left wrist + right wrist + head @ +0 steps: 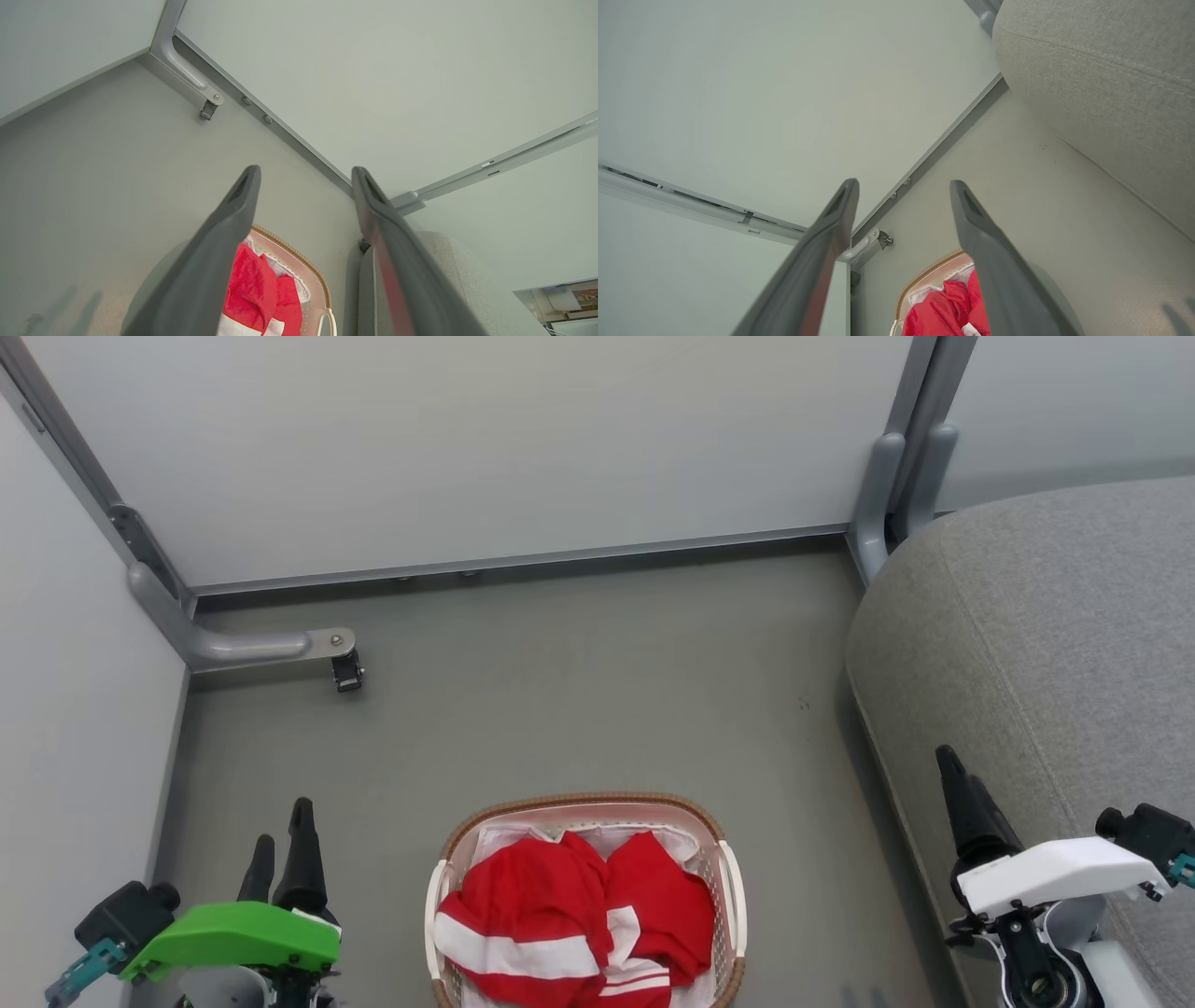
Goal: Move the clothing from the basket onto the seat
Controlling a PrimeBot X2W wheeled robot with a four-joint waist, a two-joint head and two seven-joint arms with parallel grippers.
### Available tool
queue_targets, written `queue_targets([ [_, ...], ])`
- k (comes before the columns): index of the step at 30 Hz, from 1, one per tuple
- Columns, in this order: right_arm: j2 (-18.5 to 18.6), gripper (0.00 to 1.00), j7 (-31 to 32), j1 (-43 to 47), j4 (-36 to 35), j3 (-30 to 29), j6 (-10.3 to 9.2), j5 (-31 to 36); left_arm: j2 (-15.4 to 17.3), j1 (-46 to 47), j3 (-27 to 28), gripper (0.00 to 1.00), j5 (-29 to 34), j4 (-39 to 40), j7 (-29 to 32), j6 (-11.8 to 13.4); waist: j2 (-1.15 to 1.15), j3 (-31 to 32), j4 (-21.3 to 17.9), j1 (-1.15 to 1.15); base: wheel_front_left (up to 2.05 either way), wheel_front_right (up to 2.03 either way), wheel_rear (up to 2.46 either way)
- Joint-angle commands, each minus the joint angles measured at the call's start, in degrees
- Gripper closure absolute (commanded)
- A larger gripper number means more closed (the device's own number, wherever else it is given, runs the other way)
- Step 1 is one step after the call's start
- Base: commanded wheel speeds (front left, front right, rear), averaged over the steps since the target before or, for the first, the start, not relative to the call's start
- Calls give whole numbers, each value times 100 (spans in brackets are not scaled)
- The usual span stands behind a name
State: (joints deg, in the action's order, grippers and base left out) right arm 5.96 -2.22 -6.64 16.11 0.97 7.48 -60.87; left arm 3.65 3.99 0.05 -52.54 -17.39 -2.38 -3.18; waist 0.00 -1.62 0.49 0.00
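Pale partition panels around a dull grey floor [579, 691].

At the far side, a pale wall panel [485, 439] on a grey metal base rail [523, 560], two small bolts [470, 575] just beneath it. At the left, a second pale panel [75, 728], joined in the far-left corner by a slanted metal post [140, 546]. From that corner, a rounded grey foot [252, 647] stretched right along the floor, tipped with a small black caster [346, 670]. At the far right, two rounded grey uprights [882, 495] side by side, a third pale panel [1074, 401] beyond. A few dark specks [803, 705] on the floor, right of centre.
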Motion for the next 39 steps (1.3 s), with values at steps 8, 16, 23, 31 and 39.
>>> queue_targets([
  [8,108,0,-207,-184,-14,191,1,813,149,63,-242,0,758,-19,-198,269,0,-4,7,0,0,0,0],
  [16,211,0,-356,-204,63,379,2,1488,241,51,-501,0,1347,-20,-341,426,0,-29,20,0,0,0,0],
  [23,262,0,-473,-247,155,553,2,2023,286,44,-704,0,1799,-95,-457,516,0,-68,29,0,0,0,0],
  [31,327,0,-602,-373,232,688,2,2518,319,89,-785,0,2267,-77,-586,658,0,-177,28,0,0,0,0],
  [39,330,0,-717,-486,269,686,2,3039,331,142,-856,0,2755,-40,-702,785,0,-275,30,0,0,0,0],
])
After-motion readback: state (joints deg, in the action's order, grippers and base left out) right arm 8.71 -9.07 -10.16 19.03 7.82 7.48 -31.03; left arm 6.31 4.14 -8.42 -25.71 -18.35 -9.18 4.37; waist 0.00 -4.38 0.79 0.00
